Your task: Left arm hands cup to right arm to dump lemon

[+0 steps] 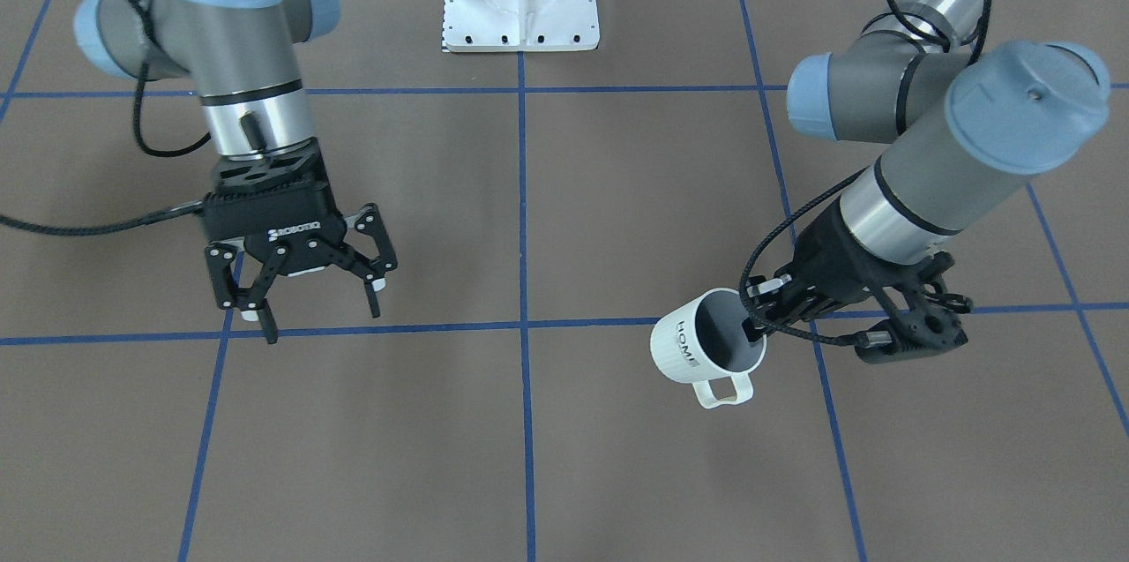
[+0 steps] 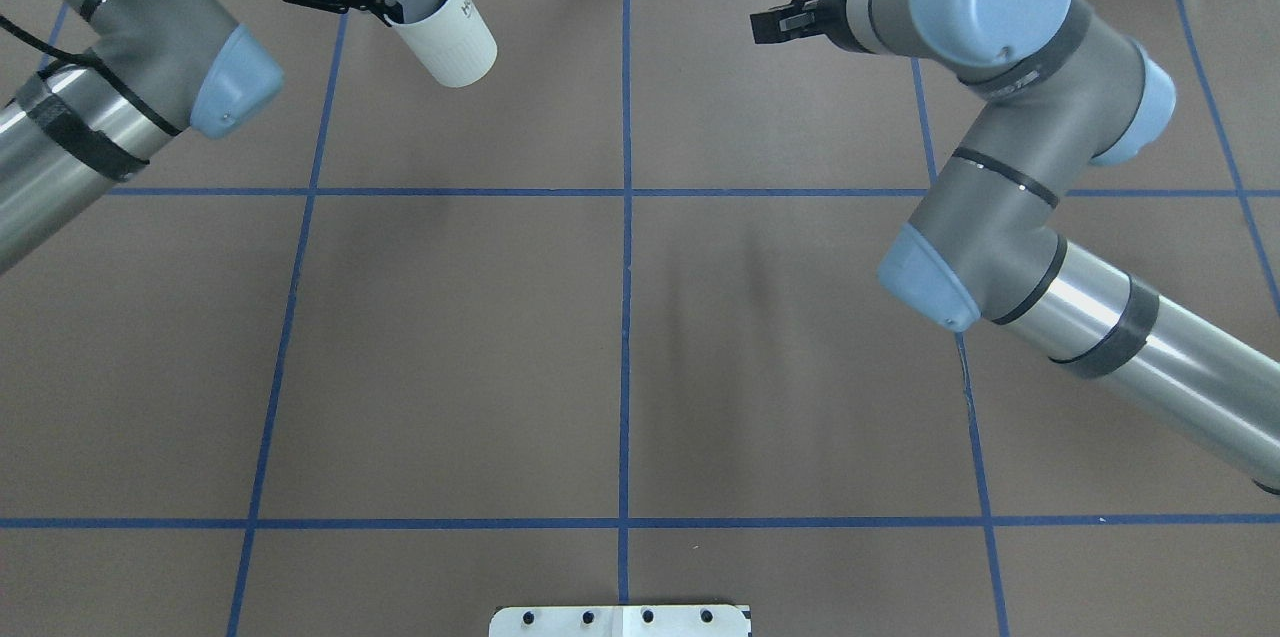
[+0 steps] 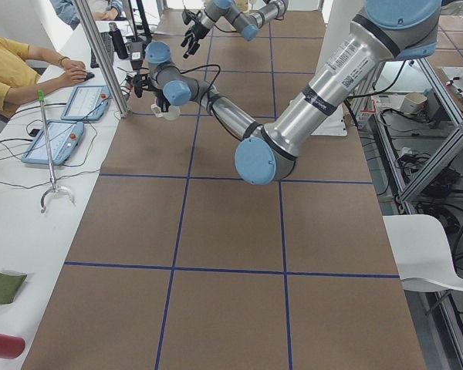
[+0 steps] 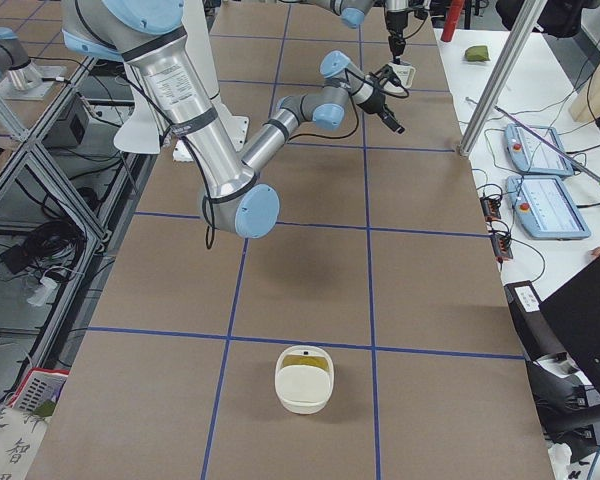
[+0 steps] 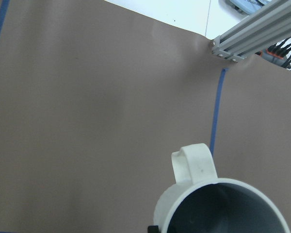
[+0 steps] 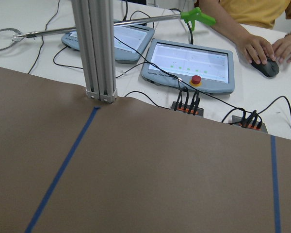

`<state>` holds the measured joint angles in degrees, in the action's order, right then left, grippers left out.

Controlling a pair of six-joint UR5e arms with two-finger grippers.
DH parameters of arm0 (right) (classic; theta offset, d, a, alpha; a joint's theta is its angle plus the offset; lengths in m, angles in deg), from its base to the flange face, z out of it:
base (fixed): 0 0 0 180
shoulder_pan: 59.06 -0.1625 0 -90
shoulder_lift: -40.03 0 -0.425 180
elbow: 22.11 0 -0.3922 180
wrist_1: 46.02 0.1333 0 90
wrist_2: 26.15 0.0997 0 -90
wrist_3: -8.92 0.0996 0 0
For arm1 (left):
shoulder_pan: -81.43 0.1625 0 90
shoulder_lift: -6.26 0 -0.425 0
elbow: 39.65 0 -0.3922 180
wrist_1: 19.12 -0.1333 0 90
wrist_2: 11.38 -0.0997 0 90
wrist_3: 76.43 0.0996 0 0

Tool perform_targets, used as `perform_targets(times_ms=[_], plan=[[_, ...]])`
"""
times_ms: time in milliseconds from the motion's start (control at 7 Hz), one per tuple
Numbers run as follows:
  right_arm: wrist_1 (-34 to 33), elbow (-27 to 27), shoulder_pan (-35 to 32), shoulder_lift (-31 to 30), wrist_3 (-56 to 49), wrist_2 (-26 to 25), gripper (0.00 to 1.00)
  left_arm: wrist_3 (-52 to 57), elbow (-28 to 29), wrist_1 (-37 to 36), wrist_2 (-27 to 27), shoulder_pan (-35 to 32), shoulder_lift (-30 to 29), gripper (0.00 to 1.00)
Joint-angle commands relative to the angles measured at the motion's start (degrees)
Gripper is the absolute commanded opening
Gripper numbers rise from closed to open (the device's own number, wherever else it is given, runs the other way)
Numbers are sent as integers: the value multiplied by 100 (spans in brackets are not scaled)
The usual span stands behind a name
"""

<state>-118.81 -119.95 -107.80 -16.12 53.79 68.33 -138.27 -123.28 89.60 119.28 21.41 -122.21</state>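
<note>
The cup, a white mug with "HOME" on its side, hangs tilted above the table with its handle low. My left gripper is shut on the cup's rim, one finger inside the grey interior. The overhead view shows the cup near the far edge of the table, left of centre. In the left wrist view, the cup shows its rim and handle. The lemon is hidden; the interior I can see is plain grey. My right gripper hangs open and empty above the table, well apart from the cup on the other side.
A white mount plate sits at the robot's base. An aluminium post stands at the table's far edge, with operator consoles and a person's hands behind it. A white tub holding something yellowish sits near the right end.
</note>
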Motion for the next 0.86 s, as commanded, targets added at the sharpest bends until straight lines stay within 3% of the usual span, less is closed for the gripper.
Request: perform_targets(times_ms=[0,143,429,714], plan=[[-691,-6,-949,-80,-284,1532,99,1002,-529,0,3,-246,995,0],[-963,20,-1371,-203,-460,2287,99,1565,-627,9,-14,-325,1443,0],[-1044,-85,-2031,-842,-1442,2898,100,2699,-838,61,-76,-431,2418,0],[-1123,-7,-2550,-1354,-1804,3198,100,3222,-1005,140,-85,-502,3097,0]])
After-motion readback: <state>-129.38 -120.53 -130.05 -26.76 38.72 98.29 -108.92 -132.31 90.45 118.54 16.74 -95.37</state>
